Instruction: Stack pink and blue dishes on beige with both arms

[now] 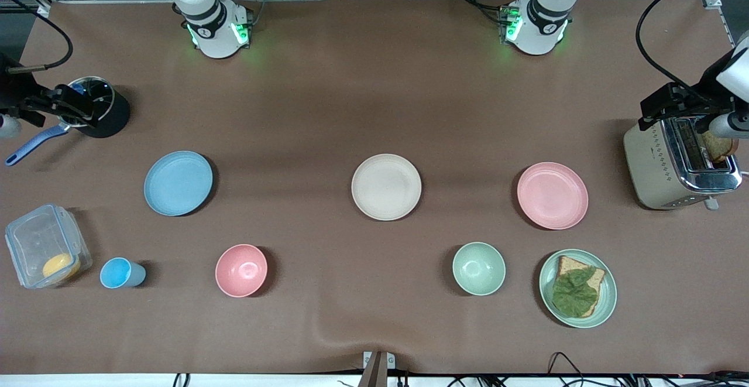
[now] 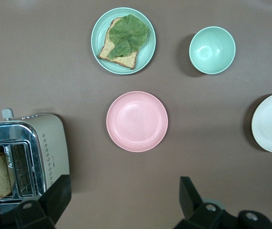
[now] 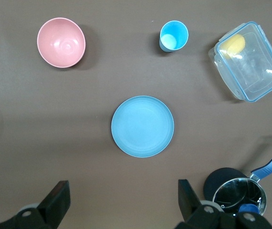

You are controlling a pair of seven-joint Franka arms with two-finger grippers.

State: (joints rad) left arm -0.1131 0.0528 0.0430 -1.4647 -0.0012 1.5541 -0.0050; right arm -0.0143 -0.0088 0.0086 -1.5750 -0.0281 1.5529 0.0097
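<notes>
One brown table mat [image 1: 327, 112], wrinkled near front camera

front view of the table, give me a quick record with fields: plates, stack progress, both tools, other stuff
beige plate: mid-table, bare
pink plate: toward the left arm's end, beside the toaster, on the cloth
blue plate: toward the right arm's end, on the cloth
stack progress: nothing stacked yet
left tool: open, empty, up over the cloth by the pink plate
right tool: open, empty, up over the cloth by the blue plate
other items: pink bowl, green bowl, blue cup, green plate with bread and leaf
</notes>
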